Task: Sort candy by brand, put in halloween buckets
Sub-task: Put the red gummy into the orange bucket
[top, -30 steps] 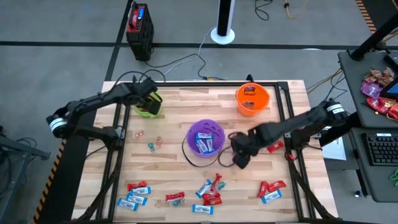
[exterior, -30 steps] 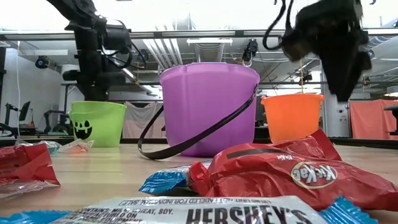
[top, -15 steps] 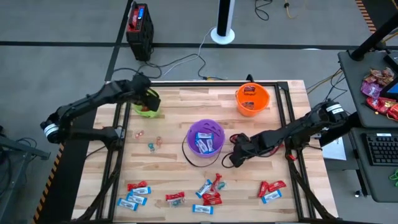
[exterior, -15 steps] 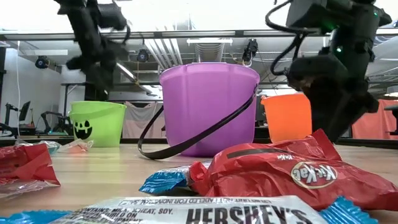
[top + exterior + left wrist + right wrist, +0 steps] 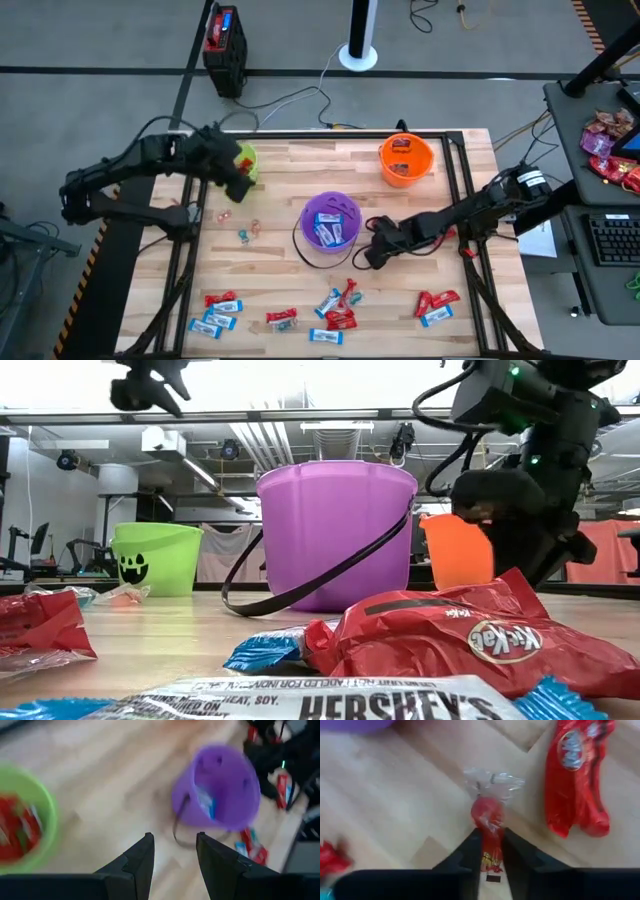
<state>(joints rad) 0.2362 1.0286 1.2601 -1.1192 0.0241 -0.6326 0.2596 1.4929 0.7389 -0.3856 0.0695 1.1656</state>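
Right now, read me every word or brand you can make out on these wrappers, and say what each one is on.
"HERSHEY'S": white wrapper at the front, low view.
"KitKat": red wrapper, low view.
Small print line above "HERSHEY'S": partly readable, "MILK, WHEAT, SOY".
Logo on the red wrapper, right wrist view: blurred.

Matt pale wood table [image 5: 280, 190]; smooth plastic buckets [image 5: 336, 530]; glossy candy [image 5: 470, 635] wrappers.
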